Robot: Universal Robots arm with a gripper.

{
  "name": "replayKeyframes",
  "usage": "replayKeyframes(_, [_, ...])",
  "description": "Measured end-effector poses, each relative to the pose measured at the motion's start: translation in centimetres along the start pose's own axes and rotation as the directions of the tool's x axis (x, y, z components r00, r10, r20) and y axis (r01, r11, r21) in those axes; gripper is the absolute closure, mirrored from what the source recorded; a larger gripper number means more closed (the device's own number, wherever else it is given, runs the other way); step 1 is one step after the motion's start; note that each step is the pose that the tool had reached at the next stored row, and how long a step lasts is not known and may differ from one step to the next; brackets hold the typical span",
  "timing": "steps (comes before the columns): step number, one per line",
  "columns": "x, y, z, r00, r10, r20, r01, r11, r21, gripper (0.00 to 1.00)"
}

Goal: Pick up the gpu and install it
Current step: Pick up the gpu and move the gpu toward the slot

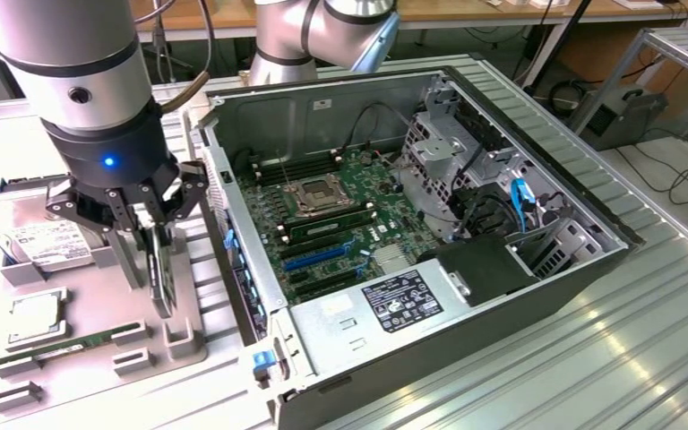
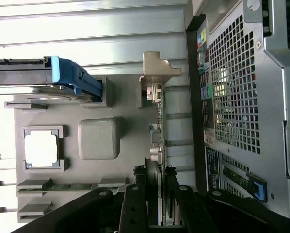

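Observation:
The gpu [image 1: 162,279] hangs on edge above the grey tray [image 1: 99,291], to the exterior view's left of the open computer case [image 1: 464,224]. My gripper [image 1: 153,240] reaches down over the gpu, with one finger on each flat side, shut on the card. In the wrist view, the gpu's [image 2: 156,131] thin edge runs out from between my fingertips [image 2: 141,178], with my gripper [image 2: 157,177] clamped on it. Its silver end bracket [image 2: 153,77] is at the far end. Inside the case lies the green motherboard [image 1: 332,224] with blue slots.
On the tray lie a silver hard drive [image 1: 36,240], a CPU [image 1: 36,315] and a green RAM stick [image 1: 64,345]. The case's rear wall [image 2: 232,87] stands close beside the tray. A ribbed metal table [image 1: 559,376] carries everything.

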State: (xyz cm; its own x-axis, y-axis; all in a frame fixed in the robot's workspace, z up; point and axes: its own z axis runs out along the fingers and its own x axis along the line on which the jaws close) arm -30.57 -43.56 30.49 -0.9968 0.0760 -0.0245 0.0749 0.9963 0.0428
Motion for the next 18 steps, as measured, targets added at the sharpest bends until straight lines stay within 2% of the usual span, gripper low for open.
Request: replayKeyframes(18, [0.0,0.06,-1.4,1.0,0.0,0.0,0.0,1.0,0.0,0.73])
